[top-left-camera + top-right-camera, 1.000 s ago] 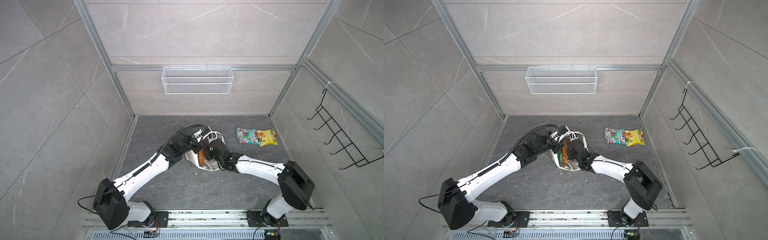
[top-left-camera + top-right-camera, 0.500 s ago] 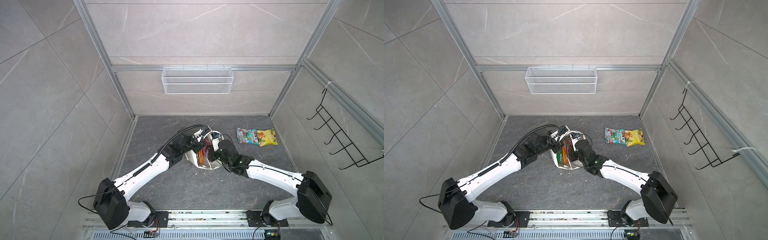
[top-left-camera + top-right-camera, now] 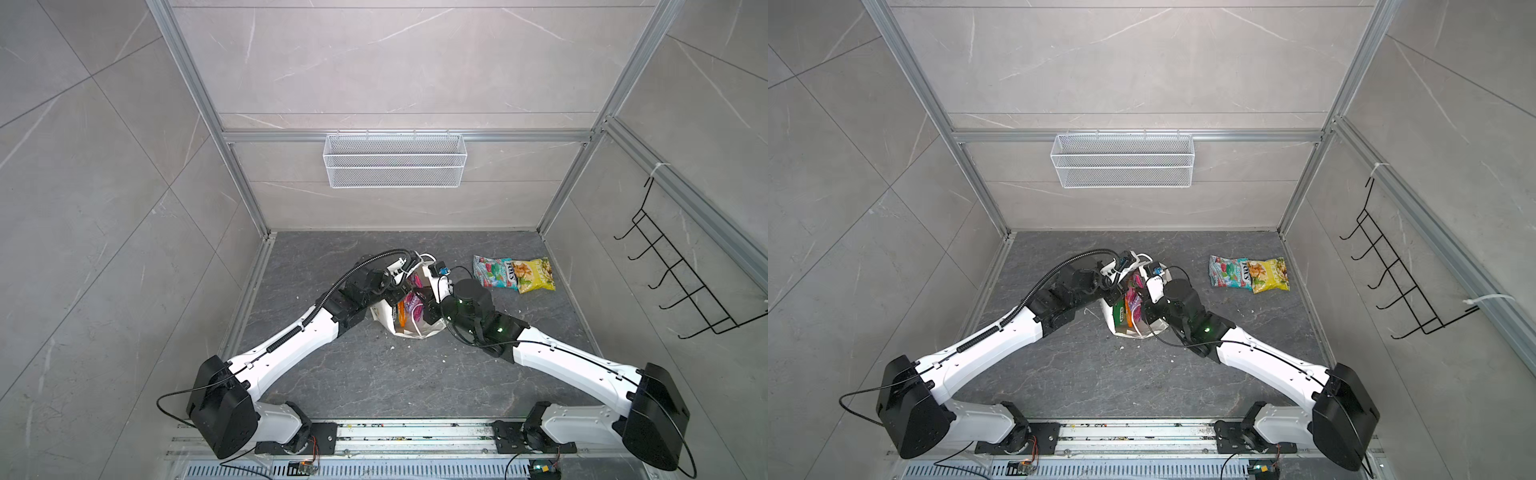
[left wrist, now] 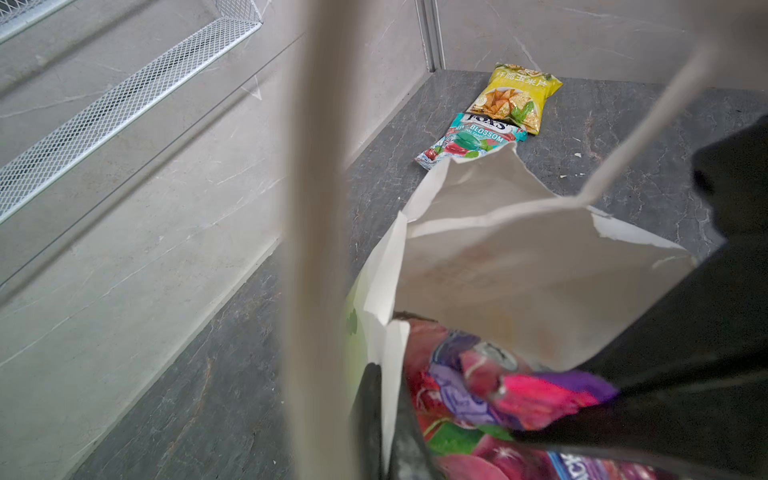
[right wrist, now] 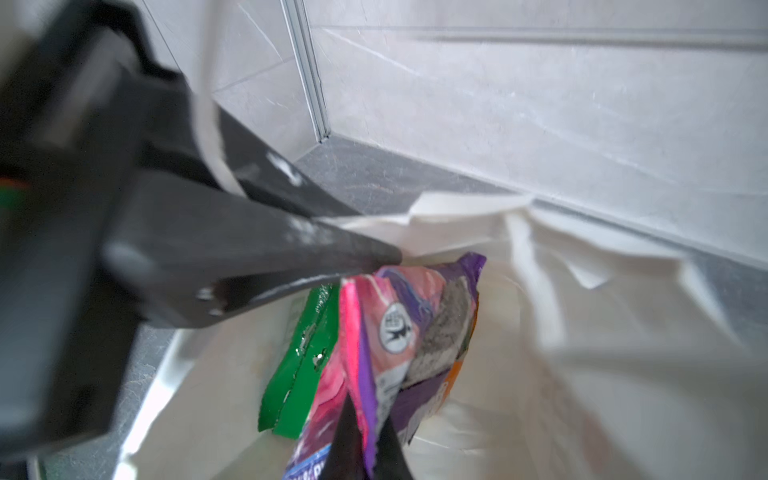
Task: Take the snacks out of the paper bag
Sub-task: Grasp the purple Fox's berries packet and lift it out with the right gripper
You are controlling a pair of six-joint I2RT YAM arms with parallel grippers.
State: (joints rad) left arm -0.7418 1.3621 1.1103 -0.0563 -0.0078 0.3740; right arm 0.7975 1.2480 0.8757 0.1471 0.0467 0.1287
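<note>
Now the right arm has drawn back, and the right gripper (image 5: 365, 440), clenched on a glossy purple candy packet (image 5: 399, 332), lifts it from the white paper bag (image 4: 519, 270), whose rim the left gripper (image 4: 388, 419) pinches; a green packet (image 5: 299, 374) waits inside.

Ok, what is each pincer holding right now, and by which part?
The right pincer pinches the purple packet by its upper edge, inside the paper bag. The left pincer grips the bag's rim.
</note>
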